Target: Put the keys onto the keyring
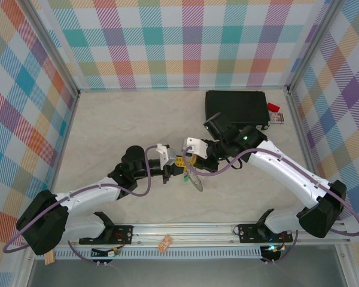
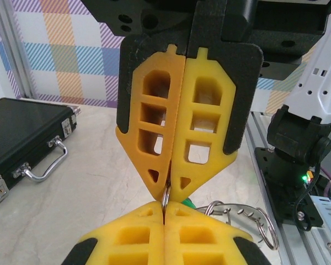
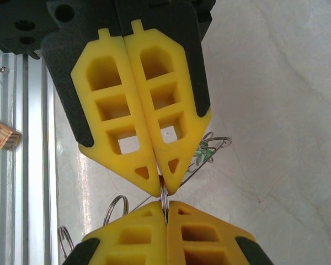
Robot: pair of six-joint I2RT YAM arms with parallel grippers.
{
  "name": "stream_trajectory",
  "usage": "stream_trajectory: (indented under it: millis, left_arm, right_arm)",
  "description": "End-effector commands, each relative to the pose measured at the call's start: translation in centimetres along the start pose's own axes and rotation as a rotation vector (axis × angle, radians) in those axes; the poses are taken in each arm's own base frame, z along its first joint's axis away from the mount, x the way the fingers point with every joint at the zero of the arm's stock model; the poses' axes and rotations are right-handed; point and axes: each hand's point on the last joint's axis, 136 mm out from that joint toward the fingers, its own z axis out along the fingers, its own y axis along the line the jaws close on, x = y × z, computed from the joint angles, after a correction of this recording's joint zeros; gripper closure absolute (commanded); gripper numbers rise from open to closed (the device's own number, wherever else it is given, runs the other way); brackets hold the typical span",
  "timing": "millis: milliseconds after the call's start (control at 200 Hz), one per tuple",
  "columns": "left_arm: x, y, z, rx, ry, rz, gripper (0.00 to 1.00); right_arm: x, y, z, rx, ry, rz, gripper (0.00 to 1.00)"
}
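— Yellow fingers [image 2: 179,138] are being shown tip to tip over the middle of the table [image 1: 119,119]; what is being held by the left gripper [image 2: 164,214]?

— A thin metal loop [image 2: 165,196] is being pinched edge-on; the left gripper's 2 fingers are being pressed fully together on it; the same loop is being clamped from the opposite side by the right gripper [image 3: 166,212], its 2 fingers likewise being pressed together.

— Where is the keyring [image 1: 195,182] being seen?

— In the top view it is being shown tilted, just below the meeting grippers; whether the table is being touched by it cannot be told; whether the pinched loop is part of it cannot be told either.

— And the keys [image 1: 184,177]?

— A scrap of bright green is being shown just beside the keyring, directly under the fingertips; in the right wrist view the green is being seen among thin wire rings [image 3: 212,143]; the number of keys cannot be told.

— Anything else?

— A black case [image 1: 236,109] is being shown flat at the far right of the table, well apart from the grippers; a small red item [image 1: 273,108] is being shown just beside its right edge.
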Motion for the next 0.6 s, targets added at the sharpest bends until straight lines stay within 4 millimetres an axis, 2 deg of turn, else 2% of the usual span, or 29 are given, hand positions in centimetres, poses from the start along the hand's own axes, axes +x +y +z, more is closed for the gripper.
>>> stream_trajectory:
  millis: [0,430,535,595]
  left_arm:
    - [-1.5,-0.7,0.3,0.053,-0.032,0.027,1.0]
    - [-2.0,-0.5,0.0,0.027,-0.048,0.034,1.0]
    - [-2.1,-0.6,0.1,0.035,-0.051,0.031,0.84]
    - [-2.2,-0.8,0.0,0.043,-0.056,0.031,0.84]
  right_arm:
    - [-1.0,0.5,0.0,-0.023,-0.051,-0.024,1.0]
    - [-0.9,0.8,-0.3,-0.017,-0.065,-0.023,1.0]
    - [-1.2,1.1,-0.3,-0.035,-0.082,-0.03,1.0]
    - [-1.6,1.5,-0.5,-0.056,-0.103,-0.036,1.0]
